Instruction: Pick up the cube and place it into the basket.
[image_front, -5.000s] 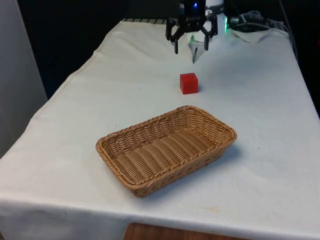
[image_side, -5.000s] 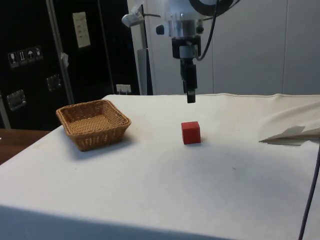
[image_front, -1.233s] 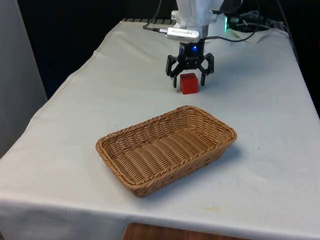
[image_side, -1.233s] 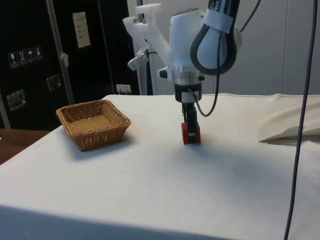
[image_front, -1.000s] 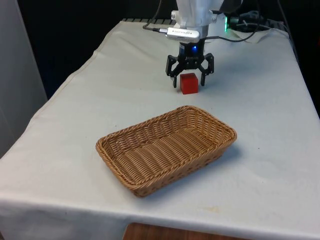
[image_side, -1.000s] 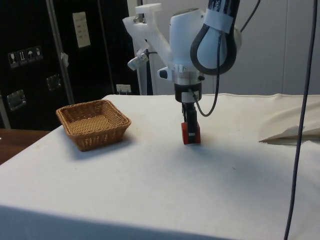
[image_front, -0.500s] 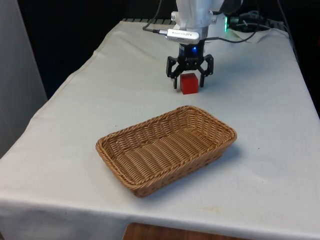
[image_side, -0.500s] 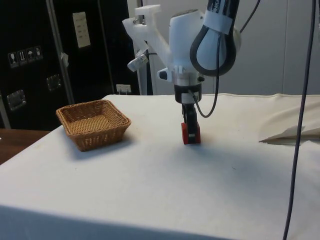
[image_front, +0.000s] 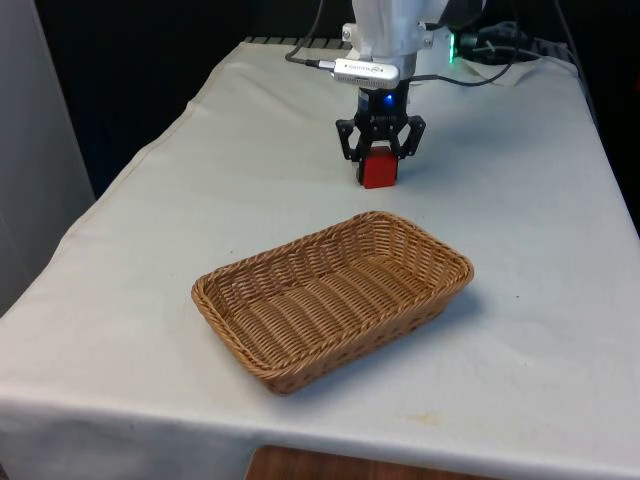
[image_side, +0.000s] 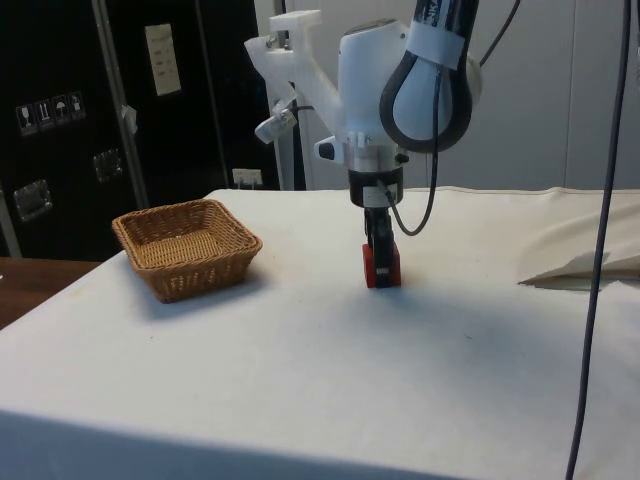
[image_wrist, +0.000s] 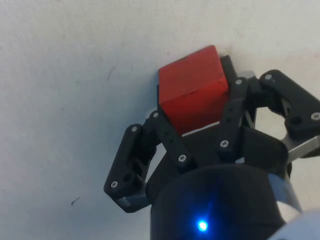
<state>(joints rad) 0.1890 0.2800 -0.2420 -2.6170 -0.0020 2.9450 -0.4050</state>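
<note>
The red cube (image_front: 378, 169) is sitting on the white tablecloth (image_front: 520, 200), a little way back from the wicker basket (image_front: 331, 298), towards the robot's end of the table. From the side view the cube (image_side: 381, 267) looks like it's resting on the cloth, not lifted yet. The gripper (image_front: 379, 167) is right down over it, and the wrist view shows the two fingers (image_wrist: 165, 131) pressed against opposite faces of the cube (image_wrist: 192, 89), so it's clamped on it.

So I'd say this is the grasp step, basically just finished. Next up would be a straight lift off the cloth, then carrying it over to the basket (image_side: 186, 246) and getting it above the rim before letting go. The rim stands up a bit, so the cube needs enough height to clear it. The basket is empty for now.

Compared with half a second ago, the fingers have pulled in: back then they stood apart on either side of the cube with gaps showing, now they're tight on it. The cube and basket haven't shifted.
</note>
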